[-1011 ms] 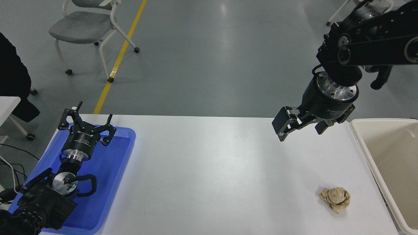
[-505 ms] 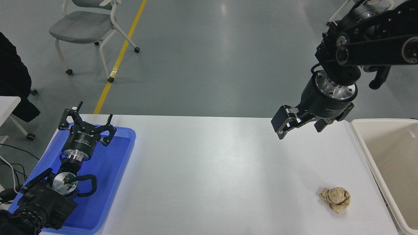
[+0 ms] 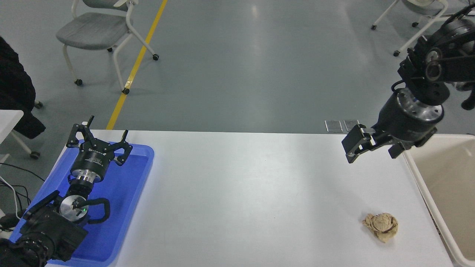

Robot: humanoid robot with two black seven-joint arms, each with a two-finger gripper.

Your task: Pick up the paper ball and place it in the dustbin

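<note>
The tan crumpled paper ball point(image 3: 381, 226) lies on the white table point(image 3: 241, 196) near its front right corner. The cream-beige dustbin point(image 3: 418, 183) stands at the right edge of the picture, just right of the ball; its inside shows nothing. My right gripper point(image 3: 373, 149) hangs open and empty above the table's far right part, next to the dustbin's far left corner and well beyond the ball. My left gripper point(image 3: 99, 138) is parked, open and empty, over the blue tray point(image 3: 128, 193) at the lower left.
The flat blue tray takes up the table's left end. A grey chair point(image 3: 97, 33) and a yellow floor line point(image 3: 135, 63) lie beyond the table. Dark clothing of a person point(image 3: 13, 92) shows at the left edge. Another chair point(image 3: 419, 15) stands at the top right.
My right gripper has moved to the right, towards the dustbin's far corner, still open. The paper ball and the left arm have not moved.
</note>
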